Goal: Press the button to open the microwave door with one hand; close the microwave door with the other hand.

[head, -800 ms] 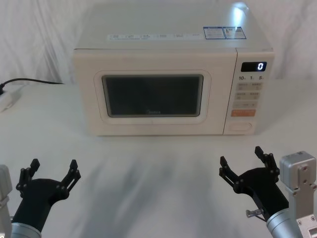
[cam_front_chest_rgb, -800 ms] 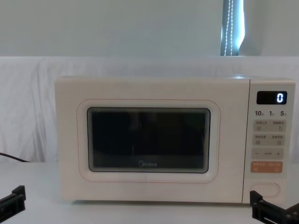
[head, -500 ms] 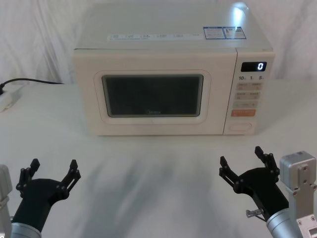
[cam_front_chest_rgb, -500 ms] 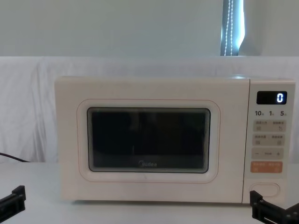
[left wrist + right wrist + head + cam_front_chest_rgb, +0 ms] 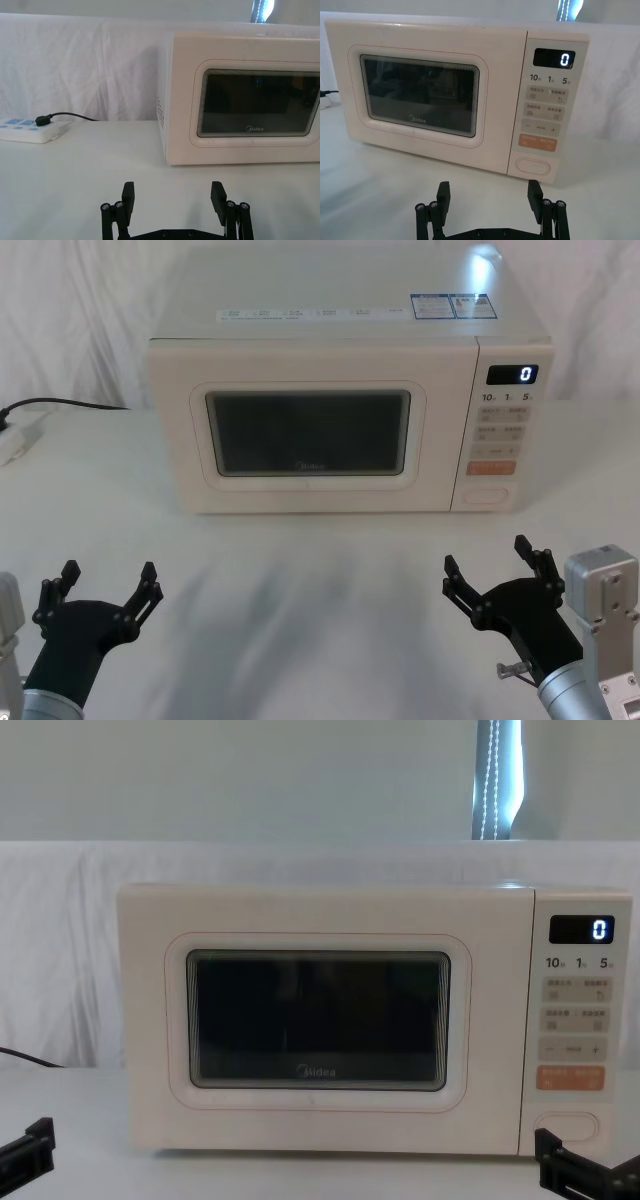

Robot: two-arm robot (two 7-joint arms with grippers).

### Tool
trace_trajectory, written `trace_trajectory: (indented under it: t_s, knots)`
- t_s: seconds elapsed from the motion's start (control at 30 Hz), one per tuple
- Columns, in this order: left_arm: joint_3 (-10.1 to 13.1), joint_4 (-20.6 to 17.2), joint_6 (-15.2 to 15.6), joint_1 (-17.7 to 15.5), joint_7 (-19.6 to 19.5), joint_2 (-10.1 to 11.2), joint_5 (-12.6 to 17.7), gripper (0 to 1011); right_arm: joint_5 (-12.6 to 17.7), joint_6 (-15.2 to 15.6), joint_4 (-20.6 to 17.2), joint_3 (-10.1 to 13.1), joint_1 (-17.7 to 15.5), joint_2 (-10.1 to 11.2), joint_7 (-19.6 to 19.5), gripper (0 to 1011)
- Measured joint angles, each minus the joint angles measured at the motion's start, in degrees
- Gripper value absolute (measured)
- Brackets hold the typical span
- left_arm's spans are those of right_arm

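Head view has both jaws spread wide with nothing between them: the right gripper [image 5: 497, 566] hovers over the white table [image 5: 300, 580] in front of the control panel [image 5: 500, 430], and the left gripper [image 5: 108, 580] hangs just as open at the near left, well short of the microwave [image 5: 340, 410].

Ahead of the right gripper [image 5: 488, 192], in its wrist view, the button [image 5: 532, 166] sits lowest on the panel, just under the orange key [image 5: 538, 143], a wide blank pill. It looks like a stiff latch release with a short travel, so I judge it wants a firm, square push from one fingertip on its middle rather than any grip. A glancing touch could slide off the smooth plastic or catch the orange key above.

Left of the panel, the microwave door [image 5: 310, 435] is shut flush. It is a rigid, light, smooth panel with a glass window [image 5: 310, 432], so closing it should call for a flat push on the cream frame at the edge nearest the panel, keeping off the glass. The oven itself looks heavy enough to stay put.
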Motion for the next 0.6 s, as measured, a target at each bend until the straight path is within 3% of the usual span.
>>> trace_trajectory:
  t_s: [0.6]
  knots:
    - [0.00,0.00,0.00,0.00,0.00,0.00,0.00,1001,0.00,0.00,0.00,0.00,0.00,0.00,0.00,1002]
